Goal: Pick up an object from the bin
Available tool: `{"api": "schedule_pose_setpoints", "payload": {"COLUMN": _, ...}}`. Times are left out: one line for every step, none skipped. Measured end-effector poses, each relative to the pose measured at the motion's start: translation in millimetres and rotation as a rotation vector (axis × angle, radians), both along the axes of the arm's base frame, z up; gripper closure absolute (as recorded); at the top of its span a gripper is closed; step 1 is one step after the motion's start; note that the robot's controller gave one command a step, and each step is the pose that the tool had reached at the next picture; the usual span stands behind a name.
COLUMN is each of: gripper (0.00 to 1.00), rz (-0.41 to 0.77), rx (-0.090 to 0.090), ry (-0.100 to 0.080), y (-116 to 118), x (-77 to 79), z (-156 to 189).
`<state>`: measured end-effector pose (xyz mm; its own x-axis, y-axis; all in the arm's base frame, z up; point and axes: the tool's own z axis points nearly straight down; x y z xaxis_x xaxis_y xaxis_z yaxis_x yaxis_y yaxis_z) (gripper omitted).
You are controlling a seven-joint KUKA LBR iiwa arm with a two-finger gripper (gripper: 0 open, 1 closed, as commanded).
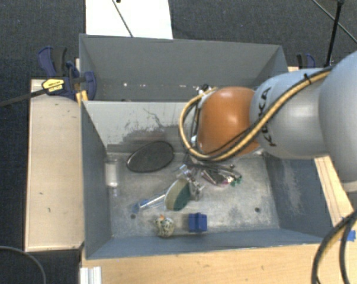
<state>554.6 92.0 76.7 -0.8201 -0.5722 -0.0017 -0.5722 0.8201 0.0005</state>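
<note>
My gripper (195,181) is low in the middle of the bin, mostly hidden under the arm's orange cover. It is right at the upper edge of a brush-like thing (178,196) with a green and beige oval head and a blue handle reaching left. Whether it touches that head I cannot tell. Just right of the gripper lies a small thing with green and pink bits (229,180), partly hidden by it. A dark oval disc (150,157) lies up and to the left.
A blue block (197,222) and a small speckled ball (164,226) lie near the front wall. A small clear cylinder (111,175) rests by the left wall. The arm covers the bin's upper right.
</note>
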Motion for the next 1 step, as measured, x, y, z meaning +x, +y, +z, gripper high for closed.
{"api": "schedule_pose_setpoints", "payload": {"gripper": 1.00, "rz": -0.035, "rx": 0.001, "ry": -0.010, "y": 14.6, "x": -6.8, "z": 191.0}}
